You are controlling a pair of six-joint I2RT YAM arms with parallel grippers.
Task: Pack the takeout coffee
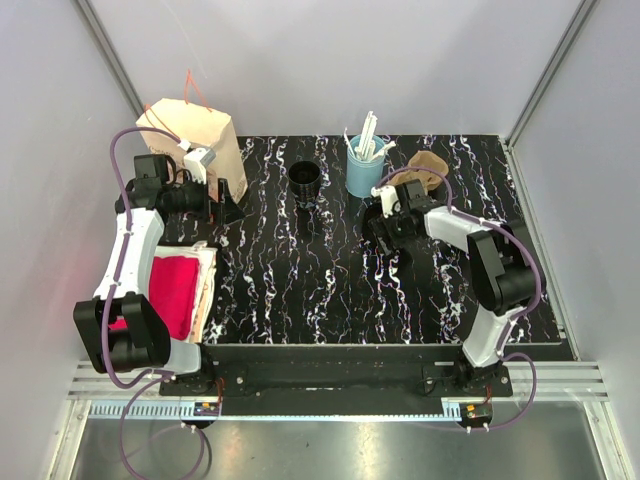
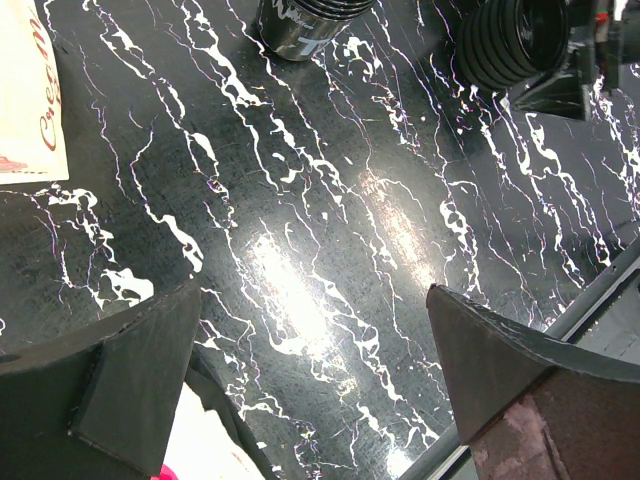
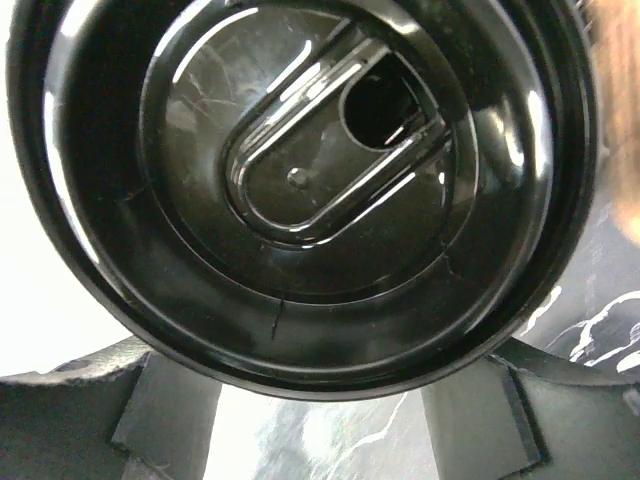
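- A stack of black lids stands on the desk (image 1: 330, 300), nearer than the lidless black cup (image 1: 304, 178) and to its right.
- The right gripper (image 1: 382, 232) straddles it, one finger on each side below the lid rim. I cannot tell whether they press on it.
- The left gripper (image 2: 315, 330) hovers left of the lidless black cup, spread wide with nothing between.
- A light-blue cup of straws (image 1: 363, 172) stands just right of the lidless black cup.
- A paper bag (image 1: 200, 135) stands farther back, to its left.
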